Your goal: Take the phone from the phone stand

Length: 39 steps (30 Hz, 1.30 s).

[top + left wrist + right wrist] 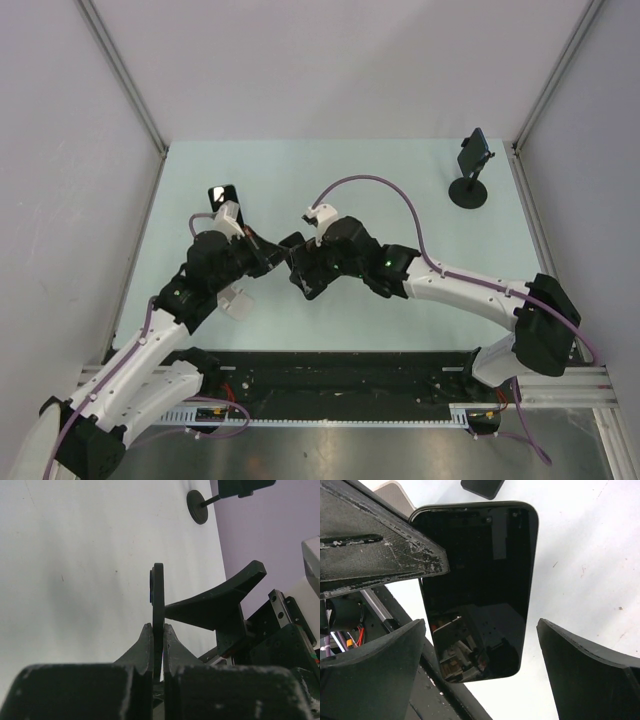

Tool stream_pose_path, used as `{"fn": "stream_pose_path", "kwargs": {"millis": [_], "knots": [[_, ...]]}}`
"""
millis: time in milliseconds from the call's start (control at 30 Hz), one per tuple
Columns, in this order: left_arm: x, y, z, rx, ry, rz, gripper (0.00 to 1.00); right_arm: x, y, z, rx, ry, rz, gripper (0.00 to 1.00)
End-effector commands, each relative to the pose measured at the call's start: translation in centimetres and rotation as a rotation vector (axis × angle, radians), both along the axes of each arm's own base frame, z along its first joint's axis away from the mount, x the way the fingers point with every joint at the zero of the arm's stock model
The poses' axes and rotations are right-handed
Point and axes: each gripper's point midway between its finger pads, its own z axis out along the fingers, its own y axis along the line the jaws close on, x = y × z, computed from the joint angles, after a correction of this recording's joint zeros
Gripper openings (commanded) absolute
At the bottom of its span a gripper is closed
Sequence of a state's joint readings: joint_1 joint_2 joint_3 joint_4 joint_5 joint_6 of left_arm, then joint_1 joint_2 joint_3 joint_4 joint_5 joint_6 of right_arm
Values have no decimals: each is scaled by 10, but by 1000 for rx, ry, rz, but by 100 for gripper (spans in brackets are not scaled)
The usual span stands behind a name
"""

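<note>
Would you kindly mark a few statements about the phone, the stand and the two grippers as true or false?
1. The phone sits in the phone stand. False: it is well away from the stand, held by the left gripper.
2. The left gripper is shut on the phone, pressing on its front and back faces. True.
3. The right gripper is shut on the phone. False: it is open, with one finger on either side of the phone and a gap at each.
4. The phone stand is upright near the table's far right corner. True.
</note>
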<state>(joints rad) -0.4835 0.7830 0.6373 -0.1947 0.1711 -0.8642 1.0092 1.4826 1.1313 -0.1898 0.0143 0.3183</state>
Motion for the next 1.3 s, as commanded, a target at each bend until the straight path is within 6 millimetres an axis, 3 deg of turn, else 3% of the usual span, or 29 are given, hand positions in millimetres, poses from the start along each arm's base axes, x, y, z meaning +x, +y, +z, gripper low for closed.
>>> {"fn": "stream_pose_path", "kwargs": {"millis": [0, 200, 267, 467, 567, 633, 667, 700, 767, 867, 1033, 1167, 1267], "knots": [[1, -8, 53, -92, -138, -27, 0, 4, 20, 30, 85, -43, -1, 100], [-3, -8, 60, -99, -160, -40, 0, 9, 17, 24, 58, -47, -28, 100], [-4, -8, 61, -102, -165, -44, 0, 9, 17, 22, 51, -52, -22, 95], [-6, -10, 60, -106, -161, -60, 1, 9, 16, 23, 35, -67, -9, 65], [-7, -10, 60, -102, -166, -62, 2, 9, 12, 21, 6, -72, -11, 41], [-8, -9, 59, -95, -175, -68, 27, 10, 5, 18, -31, -86, -14, 26], [-8, -9, 60, -90, -182, -70, 47, 10, 1, 17, -47, -90, -17, 19], [-8, -8, 59, -72, -197, -75, 56, 10, -6, 15, -80, -96, -16, 13], [-10, -5, 62, -56, -231, -74, 79, 17, -21, 12, -124, -103, -52, 12], [-15, 3, 66, -26, -293, -68, 95, 28, -54, 3, -215, -79, -110, 12], [-24, 21, 64, 69, -390, -46, 100, 53, -132, -21, -414, -17, -263, 11], [-31, 44, 61, 144, -452, 24, 100, 86, -212, -38, -494, 73, -463, 11], [-37, 58, 57, 193, -475, 57, 100, 100, -250, -50, -521, 121, -544, 12]]}}
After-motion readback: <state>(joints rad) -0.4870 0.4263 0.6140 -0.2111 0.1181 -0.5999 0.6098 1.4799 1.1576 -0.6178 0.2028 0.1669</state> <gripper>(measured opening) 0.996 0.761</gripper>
